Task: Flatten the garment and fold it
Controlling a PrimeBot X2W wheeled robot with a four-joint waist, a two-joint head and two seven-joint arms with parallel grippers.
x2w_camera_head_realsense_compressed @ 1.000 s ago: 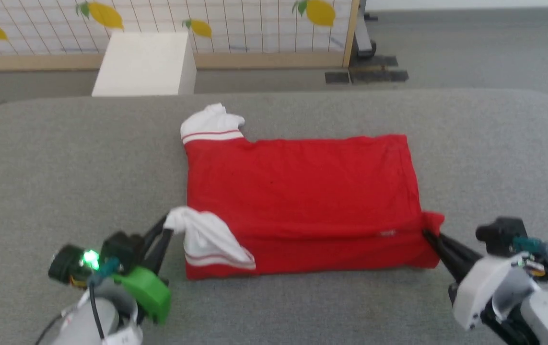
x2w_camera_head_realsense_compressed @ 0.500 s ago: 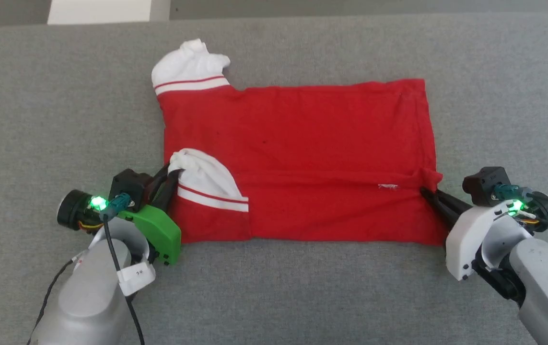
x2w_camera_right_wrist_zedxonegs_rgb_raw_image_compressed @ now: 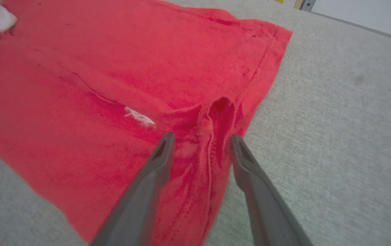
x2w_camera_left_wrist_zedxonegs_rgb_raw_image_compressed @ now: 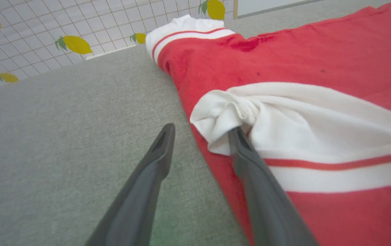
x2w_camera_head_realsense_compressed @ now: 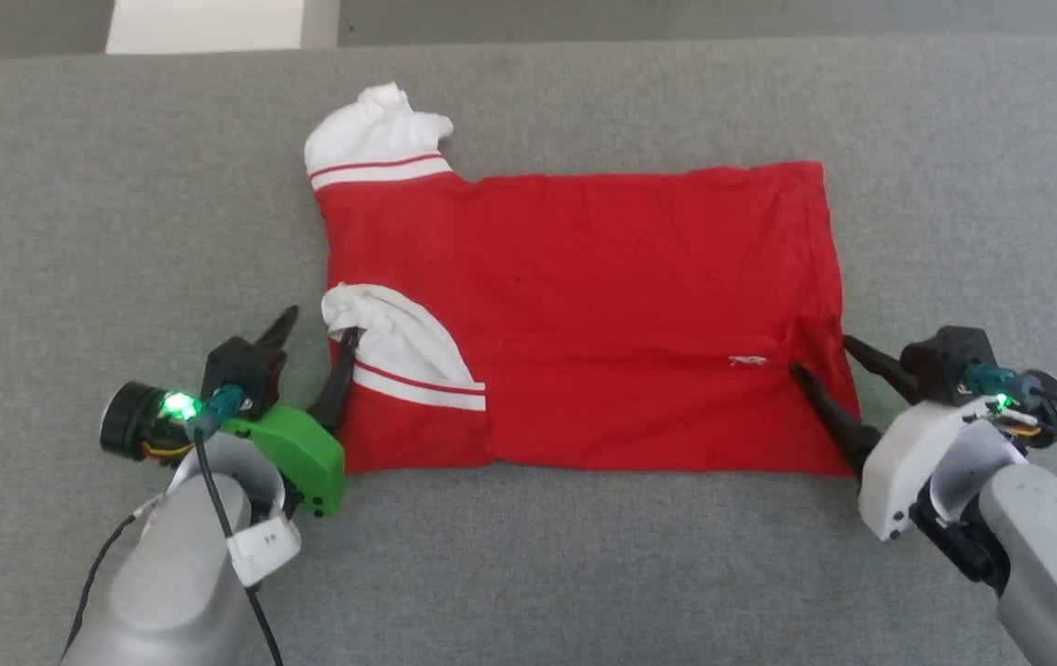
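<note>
Left claw (x2w_camera_head_realsense_compressed: 323, 324) agape at rumpled garment (x2w_camera_head_realsense_compressed: 602, 277)

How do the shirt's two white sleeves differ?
The far white sleeve sticks out past the red soft-fabric T-shirt onto the grey cloth surface; the near white sleeve lies folded onto the red body. The far one sits clear of any pincer; the near one's bunched tip touches one finger of the open left pincer. Both are white, red-striped.

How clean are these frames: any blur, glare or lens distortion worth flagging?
Head view: fairly sharp, evenly lit, faint shadows; the green LED blooms. Left wrist view: wide-angle stretch, fingers soft up close, shirt washed pinkish. Right wrist view: same softness and wash; no glare.
</note>
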